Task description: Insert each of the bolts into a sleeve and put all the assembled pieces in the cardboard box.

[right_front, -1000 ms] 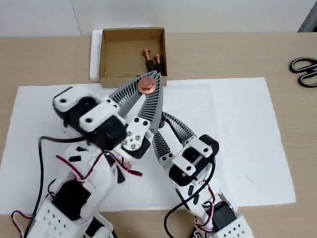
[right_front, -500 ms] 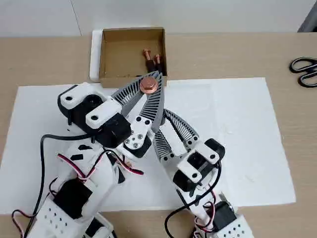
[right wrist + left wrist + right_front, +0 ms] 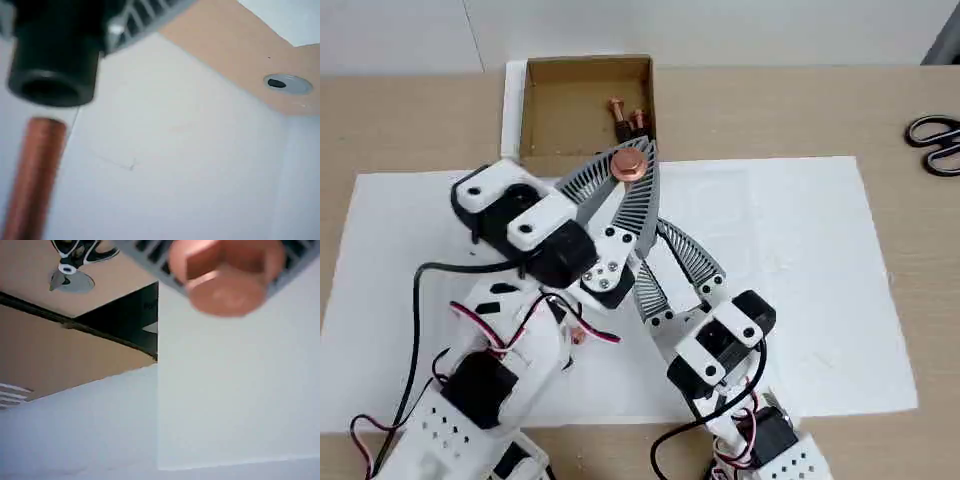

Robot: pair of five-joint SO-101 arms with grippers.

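My left gripper (image 3: 629, 162) is shut on a copper bolt (image 3: 627, 167), head up, just in front of the cardboard box (image 3: 582, 64). The left wrist view has the bolt's head (image 3: 227, 275) close up between grey ribbed fingers (image 3: 145, 252). My right gripper (image 3: 648, 258) sits lower, its tips under the left one, shut on a black sleeve (image 3: 52, 65). In the right wrist view the bolt's copper shank (image 3: 35, 180) lines up with the sleeve's open end, a small gap between them. Two assembled pieces (image 3: 628, 118) lie in the box's right corner.
A white paper sheet (image 3: 800, 260) covers the table under both arms. A white foam strip (image 3: 512, 100) lies along the box's left wall. Black scissors (image 3: 935, 142) rest at the far right edge. Cables hang around the left arm's base.
The left arm has shifted right and slightly toward the box, carrying the bolt. The right arm's wrist has drawn back toward the table's front edge.
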